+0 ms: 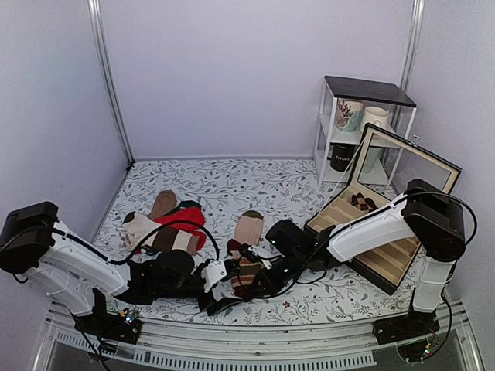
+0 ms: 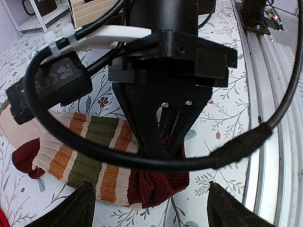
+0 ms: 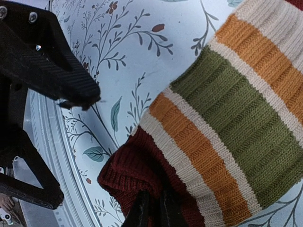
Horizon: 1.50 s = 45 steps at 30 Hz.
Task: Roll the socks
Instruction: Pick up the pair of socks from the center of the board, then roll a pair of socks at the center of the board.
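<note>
Maroon ribbing at the cuff of the socks point(image 1: 247, 253) is pinched in the right gripper point(image 2: 158, 149), whose two black fingers are pressed together on a bunched fold of that cuff; the wrist view shows the knit puckering up around the fingertips. The pair lies on the floral-patterned table point(image 1: 232, 182) near its front edge, about mid-width, tan foot pointing away from the arms and the orange, olive and cream striped leg toward them; a dark maroon heel shows at the sock's side.

Just beside it, the left gripper point(image 2: 150, 189) hangs low with its fingers spread wide apart and nothing between them touching either pad; the gathered cuff and the right arm's fingers sit in front of that gap.

Off to the left, apart from the pair, a bright red sock point(image 1: 188, 219) lies heaped with a cream sock with brown bands point(image 1: 151, 228); to the right stands an open wooden compartment box point(image 1: 380, 251), lid raised, something small and dark in one far cell; behind it a white shelf unit point(image 1: 322, 124) holds mugs.
</note>
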Tool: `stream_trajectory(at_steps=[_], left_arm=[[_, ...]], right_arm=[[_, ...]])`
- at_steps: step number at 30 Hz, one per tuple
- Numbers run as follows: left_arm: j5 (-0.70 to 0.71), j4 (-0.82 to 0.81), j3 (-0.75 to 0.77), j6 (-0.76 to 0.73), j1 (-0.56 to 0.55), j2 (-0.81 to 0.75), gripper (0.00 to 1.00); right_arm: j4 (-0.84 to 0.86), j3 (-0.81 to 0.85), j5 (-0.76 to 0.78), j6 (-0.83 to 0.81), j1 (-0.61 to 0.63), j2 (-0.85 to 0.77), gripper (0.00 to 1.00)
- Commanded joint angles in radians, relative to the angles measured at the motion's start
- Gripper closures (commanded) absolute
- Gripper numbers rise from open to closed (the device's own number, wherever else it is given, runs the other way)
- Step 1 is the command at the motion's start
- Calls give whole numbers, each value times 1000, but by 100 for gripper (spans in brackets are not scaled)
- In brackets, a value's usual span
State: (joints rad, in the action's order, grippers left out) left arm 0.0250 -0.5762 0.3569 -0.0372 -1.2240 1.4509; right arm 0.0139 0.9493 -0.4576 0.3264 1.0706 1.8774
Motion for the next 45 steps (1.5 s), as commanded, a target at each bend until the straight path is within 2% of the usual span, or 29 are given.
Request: stream_trajectory(at_steps=[1,6,16,22,28,29,31,32,36,42,45], left_arm=[[30,-79,30,-27,-17,54,21],[50,-119,30,-10,-18,114,30],[55,-232,31,-6,-31,227,34],[50,-288,23,7,-38,246,41],[43,-304,17,29,-38,269,58],[41,-306,15,35,-38,272,63],[41,-311,9,48,-40,275,97],[44,-314,6,53,-40,278,100],[62,-314,-2,78,-40,294,100],[88,-292,-19,141,-40,296,100],[86,-280,-32,191,-39,295,100]], right_arm=[[-126,13,-14,37,-3,-11,89],[-142,21,-17,41,-4,-5,89],[-148,20,-36,48,-3,2,89],[-143,20,-45,58,-3,6,89],[-140,20,-46,63,-3,9,88],[-140,20,-47,63,-3,10,88],[-138,24,-51,66,-3,10,87],[-136,25,-53,66,-3,12,87],[-135,33,-54,67,-4,19,85],[-104,25,-48,49,-3,-15,75],[-35,-3,-47,6,-3,-62,61]])
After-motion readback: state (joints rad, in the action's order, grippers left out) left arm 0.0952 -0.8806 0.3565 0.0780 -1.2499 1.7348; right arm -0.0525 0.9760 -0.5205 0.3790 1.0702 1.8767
